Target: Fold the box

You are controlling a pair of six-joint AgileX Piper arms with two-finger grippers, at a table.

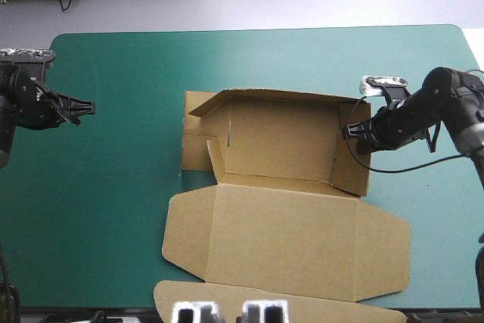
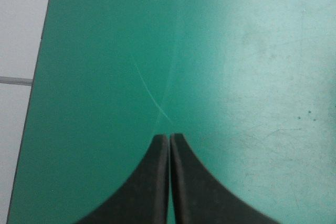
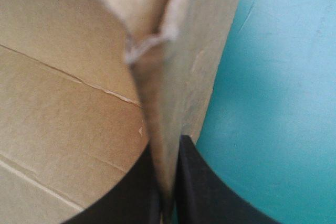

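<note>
The brown box [image 1: 280, 187] lies mid-table, its far half raised into walls, its wide lid [image 1: 287, 243] flat toward the near edge. My right gripper [image 1: 355, 134] is at the box's right wall [image 1: 354, 153]; in the right wrist view that wall [image 3: 173, 77] stands pinched between the black fingers [image 3: 197, 182], and my right gripper [image 3: 168, 211] is shut on it. My left gripper [image 1: 89, 107] hovers over bare teal-green cover far to the left of the box. In the left wrist view my left gripper [image 2: 169, 137] is shut, nothing in it.
A left flap [image 1: 198, 141] of the box lies flat on the cover. The teal-green table [image 1: 113, 187] has its left edge close to my left gripper, with grey floor [image 2: 21, 51] beyond. More brown board [image 1: 227, 300] overhangs the near edge.
</note>
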